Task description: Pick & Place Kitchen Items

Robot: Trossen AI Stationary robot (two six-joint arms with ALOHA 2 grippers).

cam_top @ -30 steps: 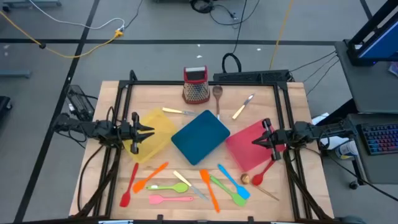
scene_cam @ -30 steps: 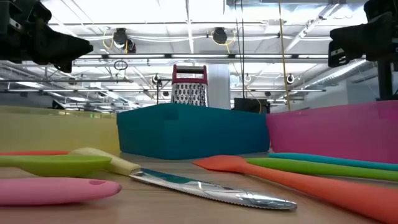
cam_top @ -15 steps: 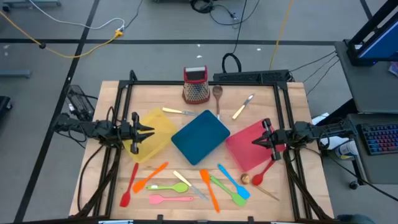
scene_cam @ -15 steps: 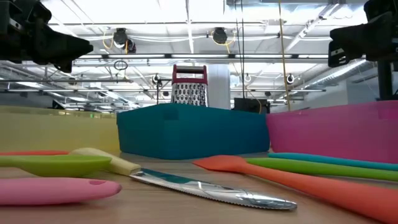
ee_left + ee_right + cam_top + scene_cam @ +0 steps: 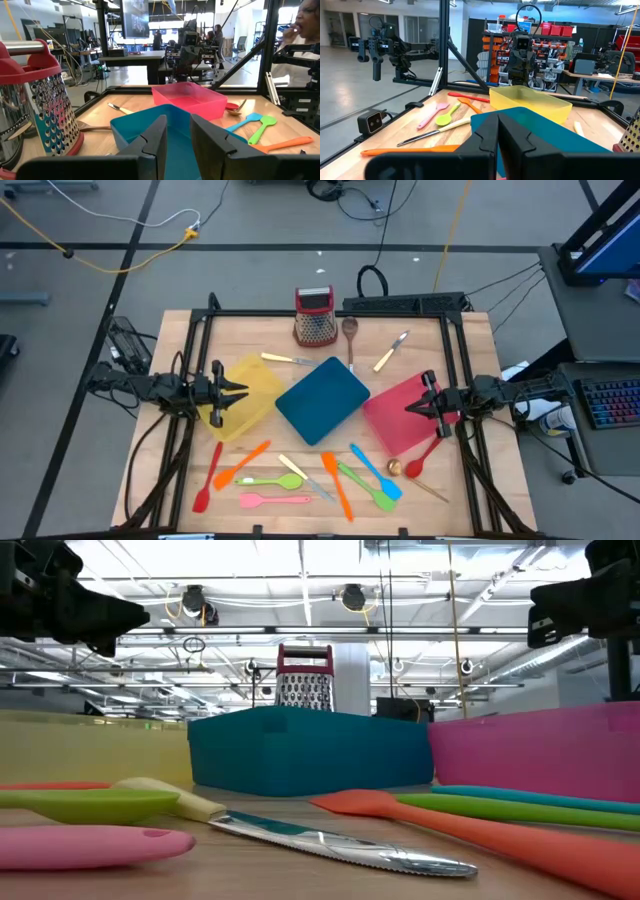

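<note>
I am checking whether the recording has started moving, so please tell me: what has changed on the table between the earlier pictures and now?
Nothing has visibly changed. The left gripper still hangs over the yellow tray with its fingers apart and empty, and the right gripper still hangs shut over the red tray. The teal tray, the grater and the utensils lie where they were.

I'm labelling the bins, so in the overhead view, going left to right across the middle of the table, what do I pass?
Left gripper → yellow tray → teal tray → red tray → right gripper.
</note>
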